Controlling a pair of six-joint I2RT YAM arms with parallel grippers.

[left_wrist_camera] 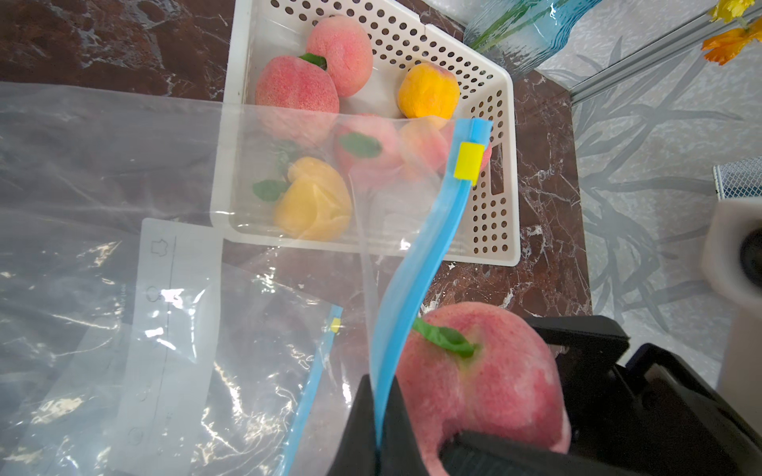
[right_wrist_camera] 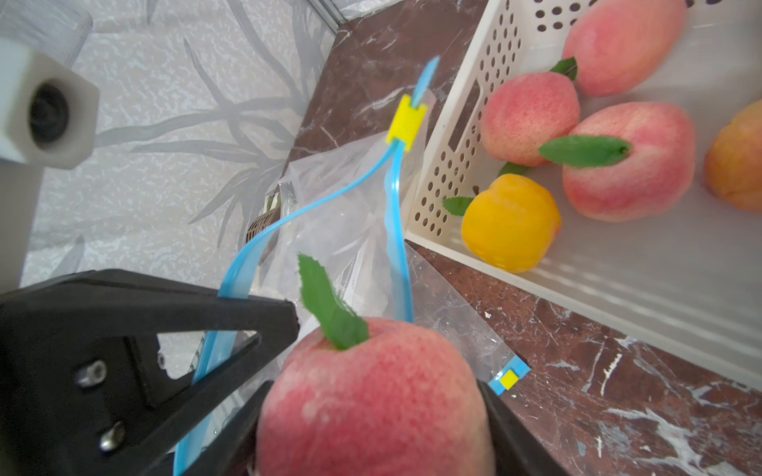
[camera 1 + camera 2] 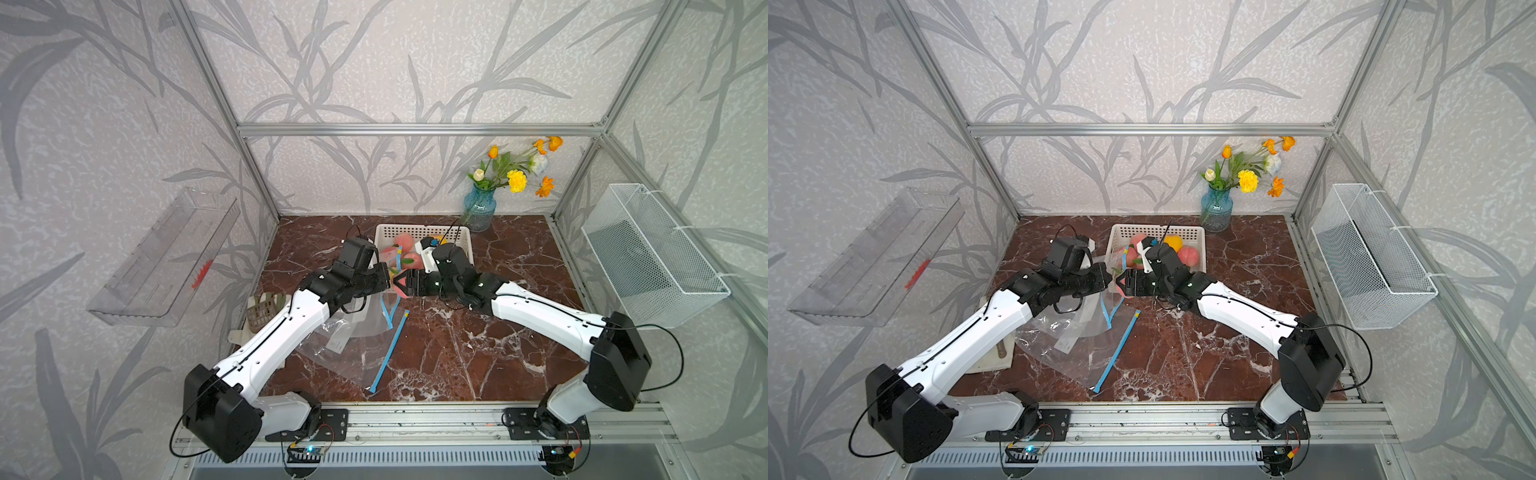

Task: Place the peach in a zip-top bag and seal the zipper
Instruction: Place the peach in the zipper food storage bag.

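Just beside the open mouth of the bag [image 2: 342, 222], our right fingers [image 2: 509, 432] squeeze the peach [image 2: 371, 404]. Our left fingers [image 1: 358, 428] pinch the blue zip strip [image 1: 416, 263] and hold it up. We think the peach must go left, into the mouth.

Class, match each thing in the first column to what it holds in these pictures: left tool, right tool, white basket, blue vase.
Column one:
A left tool
B right tool
C white basket
D blue vase

Column two:
1 flowers
2 a pink peach
3 a blue zip strip
4 several pink and yellow fruits

Pairs: A-3, B-2, C-4, D-1
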